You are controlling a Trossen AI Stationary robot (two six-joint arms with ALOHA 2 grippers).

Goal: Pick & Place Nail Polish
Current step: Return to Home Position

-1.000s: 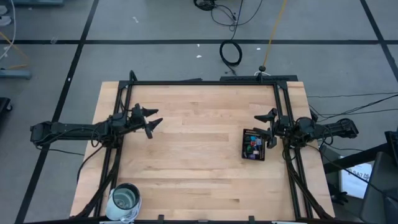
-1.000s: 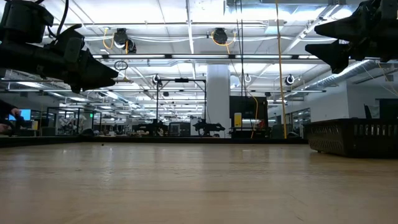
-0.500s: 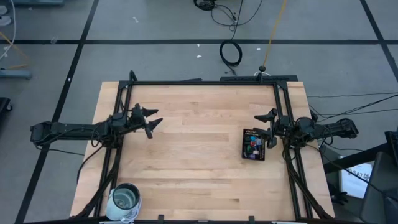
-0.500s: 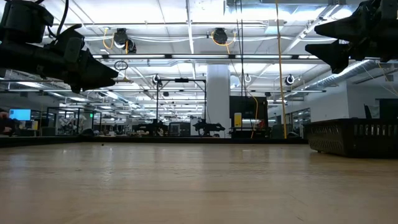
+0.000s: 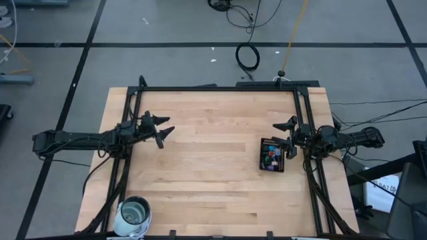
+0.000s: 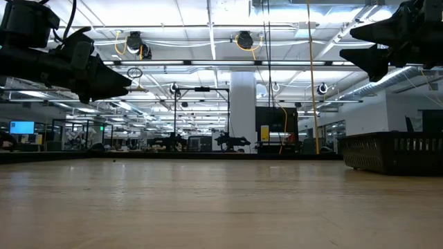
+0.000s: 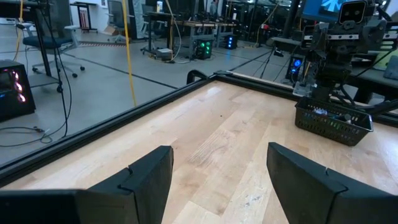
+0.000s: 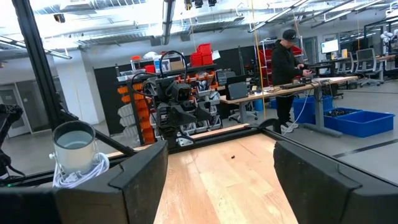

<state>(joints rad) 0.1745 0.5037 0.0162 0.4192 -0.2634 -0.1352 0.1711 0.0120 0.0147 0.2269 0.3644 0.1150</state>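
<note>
Both unmoved, fingers apart: dark left gripper point(image 5: 169, 125), dark right gripper point(image 5: 279, 133); tiny coloured nail polish bottles point(image 5: 270, 158) in black mesh basket point(image 5: 262, 152).

1. I see the nail polish point(image 5: 271, 157) as a tight cluster of tiny bottles, all inside the black basket point(image 5: 262, 153) on the right side of the table point(image 5: 200, 167)
2. From above I make out teal, red, pink and blue spots; single bottles are too small to separate
3. Upright or lying, I cannot tell
</note>
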